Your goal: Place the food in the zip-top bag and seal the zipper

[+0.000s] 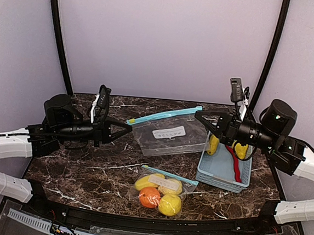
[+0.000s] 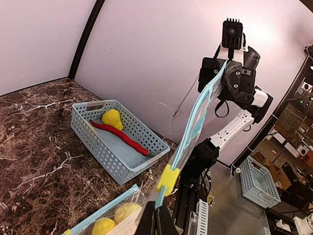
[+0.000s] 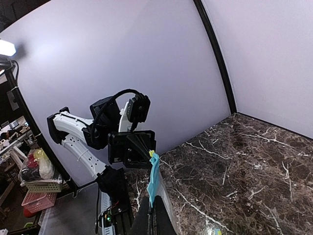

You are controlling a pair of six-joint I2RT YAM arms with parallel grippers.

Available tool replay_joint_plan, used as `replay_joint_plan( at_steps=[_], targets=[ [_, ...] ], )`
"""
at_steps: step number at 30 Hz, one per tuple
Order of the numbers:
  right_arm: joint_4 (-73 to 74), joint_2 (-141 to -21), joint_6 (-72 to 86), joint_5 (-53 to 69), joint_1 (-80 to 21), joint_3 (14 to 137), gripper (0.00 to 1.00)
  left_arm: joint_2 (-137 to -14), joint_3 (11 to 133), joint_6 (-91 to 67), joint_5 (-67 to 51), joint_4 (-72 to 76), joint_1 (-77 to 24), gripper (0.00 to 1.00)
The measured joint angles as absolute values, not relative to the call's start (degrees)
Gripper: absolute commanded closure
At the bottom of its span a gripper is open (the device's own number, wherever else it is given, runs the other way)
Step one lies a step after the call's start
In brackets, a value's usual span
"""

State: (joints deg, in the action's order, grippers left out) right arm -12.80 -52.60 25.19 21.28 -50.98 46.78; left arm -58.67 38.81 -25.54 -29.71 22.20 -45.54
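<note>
A clear zip-top bag [image 1: 169, 134] with a white label hangs stretched between both arms by its blue zipper strip [image 1: 165, 115]. My left gripper [image 1: 129, 128] is shut on the strip's left end, just behind the yellow slider [image 2: 168, 179]. My right gripper [image 1: 197, 115] is shut on the right end of the strip [image 3: 154, 181]. The held bag looks empty. A second bag [image 1: 165, 180] lies near the front with yellow food [image 1: 170, 205] and an orange [image 1: 149, 197] inside. A red chili [image 1: 233, 162] and yellow pieces [image 1: 213, 144] rest in the basket.
The pale blue slatted basket [image 1: 217, 180] stands on the marble table at the right, below my right arm; the left wrist view shows it [image 2: 117, 161] too. Black frame posts rise at the back corners. The table's front edge lies just past the second bag.
</note>
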Motion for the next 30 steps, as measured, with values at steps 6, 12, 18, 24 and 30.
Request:
replay_joint_plan(
  at_steps=[6,12,18,24,30],
  targets=[
    [-8.6,-52.7,24.3,15.3,-50.9,46.7,0.63,-58.7,39.5,-23.4,-29.4,17.8,-45.5,0.99],
    [0.6,-52.8,21.2,9.5,-50.9,48.1,0.31,-58.7,45.4,-17.6,-29.8,4.5,-45.5,0.99],
    [7.8,-55.1,15.9,10.8,-50.9,54.2,0.22,-61.9,54.7,-10.3,-33.2,-7.5,-45.5,0.99],
    [12.9,-61.8,11.2,15.8,-50.9,61.8,0.24,-70.1,62.5,-1.5,-39.5,-17.8,-45.5,0.99],
    [16.4,-69.8,8.6,24.7,-51.4,66.9,0.24,-74.6,66.2,6.0,-45.5,-25.4,-45.5,0.99]
  ],
)
